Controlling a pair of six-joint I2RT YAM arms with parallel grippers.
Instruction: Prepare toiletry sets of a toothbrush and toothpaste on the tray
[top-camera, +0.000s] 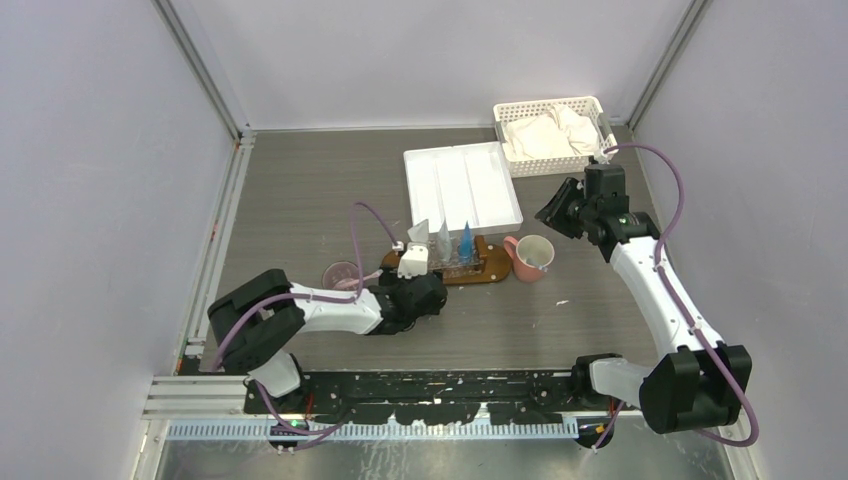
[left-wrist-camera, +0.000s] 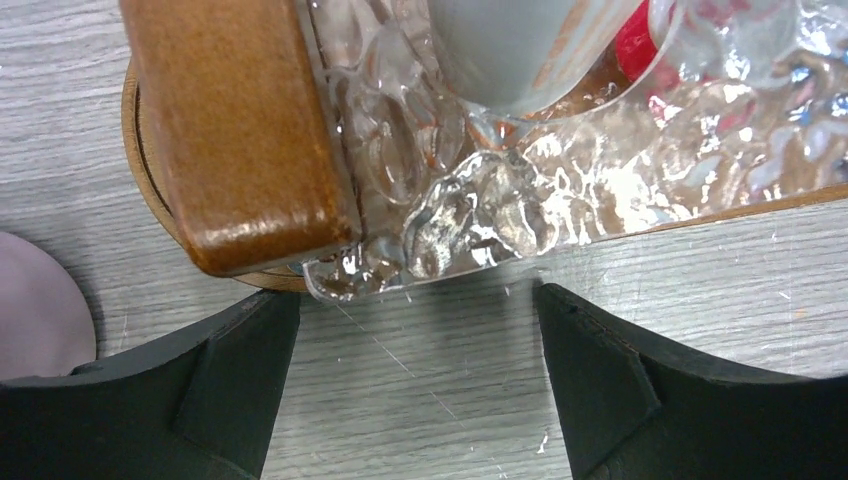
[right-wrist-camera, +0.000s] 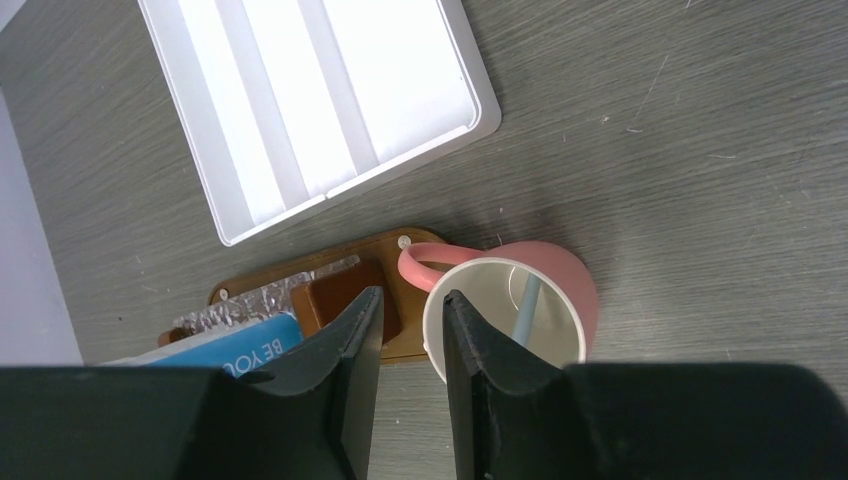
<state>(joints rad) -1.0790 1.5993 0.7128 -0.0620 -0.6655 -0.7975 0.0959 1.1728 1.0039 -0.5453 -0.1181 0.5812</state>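
The brown wooden tray carries a clear glass holder next to a brown wooden block. Standing in the holder are a blue toothpaste tube and two white-grey tubes. No toothbrush shows clearly; a red piece behind the glass is unclear. My left gripper sits low at the tray's near left edge, open wide and empty. My right gripper hovers above the pink mug, its jaws a narrow gap apart with nothing between them.
A white divided tray lies behind the wooden tray, and a white lattice basket with cloths stands at the back right. The mug touches the tray's right end and holds a pale slim stick. A pinkish disc lies left of the tray.
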